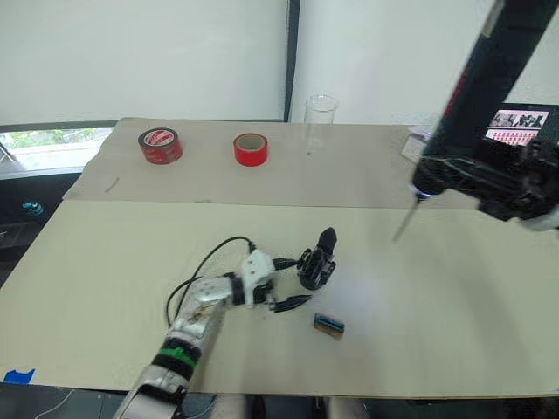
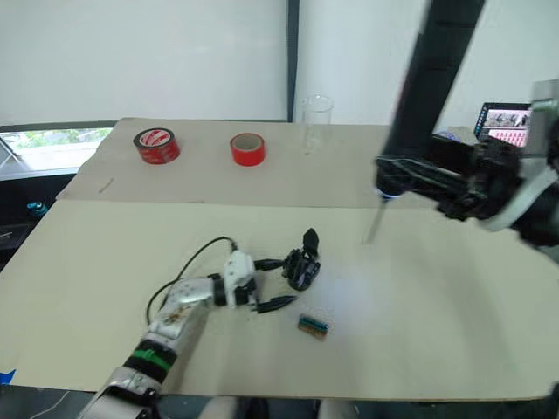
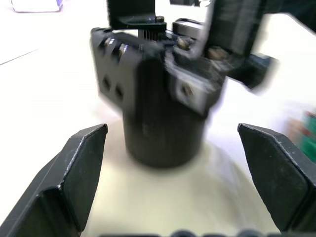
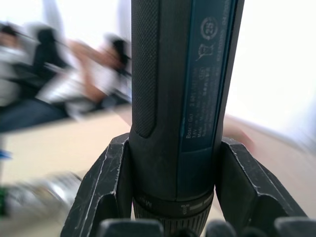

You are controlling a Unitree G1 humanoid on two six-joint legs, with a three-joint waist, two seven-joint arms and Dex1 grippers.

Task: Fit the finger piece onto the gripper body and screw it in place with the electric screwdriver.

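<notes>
The body (image 1: 318,260) stands on the bench (image 1: 454,297), between the wide-spread fingers of the left claw (image 1: 291,281). It looks small, rigid and easily tipped; best taken low by its blocky sides. The right claw (image 4: 173,192) clamps the screwdriver (image 1: 476,96) aloft, well apart.

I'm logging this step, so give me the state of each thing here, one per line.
left gripper: open, fingers either side of the gripper body
gripper body: on the table, ungripped, finger pointing up
right gripper: shut on the electric screwdriver
electric screwdriver: held aloft, bit down
red tape rolls: lying flat
clear cup: upright
</notes>
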